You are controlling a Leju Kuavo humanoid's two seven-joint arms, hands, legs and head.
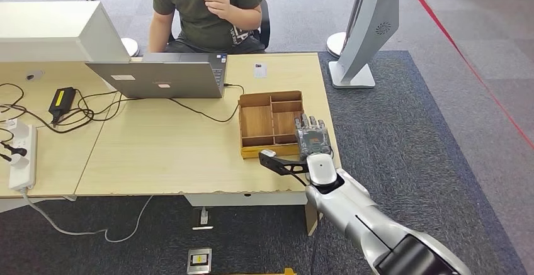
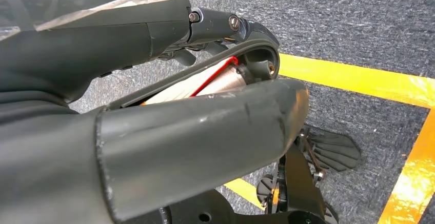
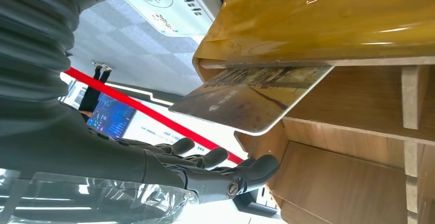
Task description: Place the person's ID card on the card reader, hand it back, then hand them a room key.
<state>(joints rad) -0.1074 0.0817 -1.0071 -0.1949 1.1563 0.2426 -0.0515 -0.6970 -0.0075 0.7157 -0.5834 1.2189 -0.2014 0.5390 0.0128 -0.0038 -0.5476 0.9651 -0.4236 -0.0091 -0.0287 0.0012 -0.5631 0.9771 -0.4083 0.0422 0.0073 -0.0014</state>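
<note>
Closest to the right wrist camera is my right robot hand, which in the head view hangs over the near right corner of the wooden tray on the bench. Its dark fingers are stretched out and a little apart, and they close on nothing, so I read this robot hand as open and empty. The card, which I take for the room key, leans tilted in a compartment of the tray, with one rounded corner sticking out over the wooden wall. It lies just beside the fingers, but a clear gap separates them and I see no touching. Its long axis seems to run roughly along the fingers, not across them, so I judge the fingers must come under the free edge before they close. The person sits at the far side of the bench, well apart from the tray. My left robot hand hangs low over the floor, and I cannot tell if it is open or closed.
</note>
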